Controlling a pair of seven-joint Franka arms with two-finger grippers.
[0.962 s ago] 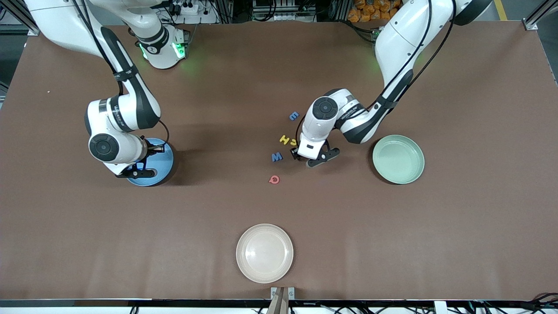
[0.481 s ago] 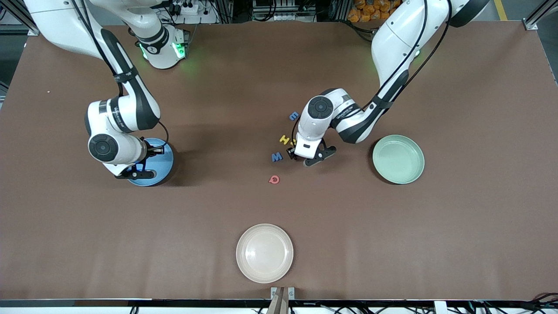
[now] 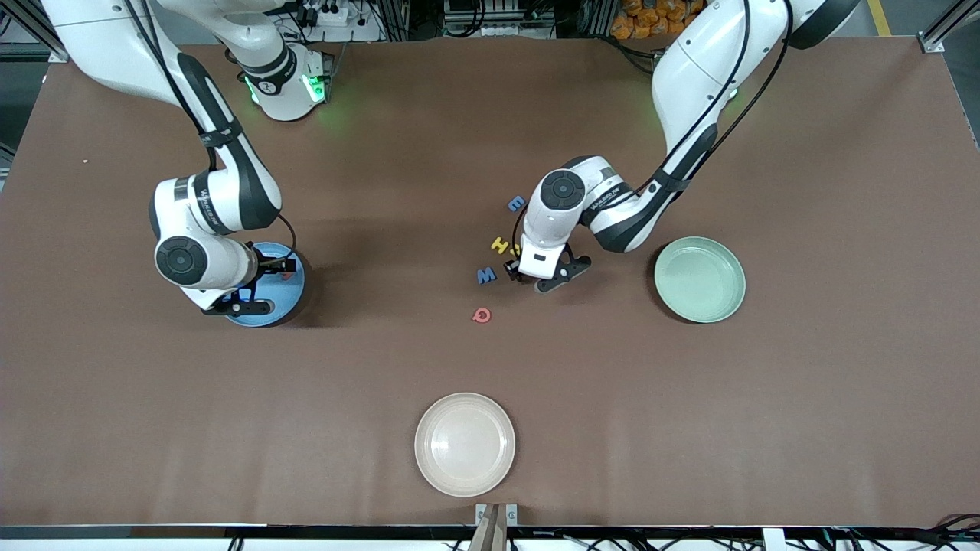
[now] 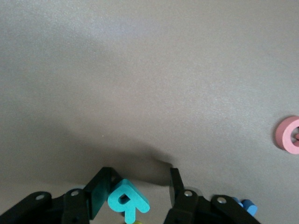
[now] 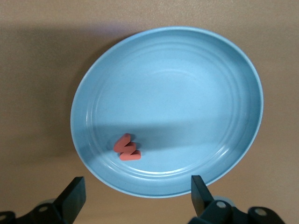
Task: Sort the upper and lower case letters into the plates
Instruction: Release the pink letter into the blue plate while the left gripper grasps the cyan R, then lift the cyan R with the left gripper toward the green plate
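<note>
The cream plate (image 3: pixel 465 444) lies nearest the front camera and takes no part in the sort. Farther up the counter (image 3: pixel 804 398), the red ring letter (image 3: pixel 481 314) lies alone, and just above it sit the blue M (image 3: pixel 486 275), the yellow H (image 3: pixel 500 245) and a second blue letter (image 3: pixel 517 203).

The left gripper (image 4: pixel 135 193) is low over this cluster, its jaws set partly apart around a teal R (image 4: pixel 127 202). One jaw appears to touch the letter; the other stands clear, so no firm grasp is established. To complete this pick, close until both jaws bear on the letter's edges, then lift straight up to avoid dragging its neighbours. The mint green plate (image 3: pixel 699 278) lies empty toward the left arm's end.

The right gripper (image 5: pixel 135 196) hangs over the blue plate (image 5: pixel 219 84), jaws released and empty. A red letter (image 5: pixel 126 147) rests inside that plate.
</note>
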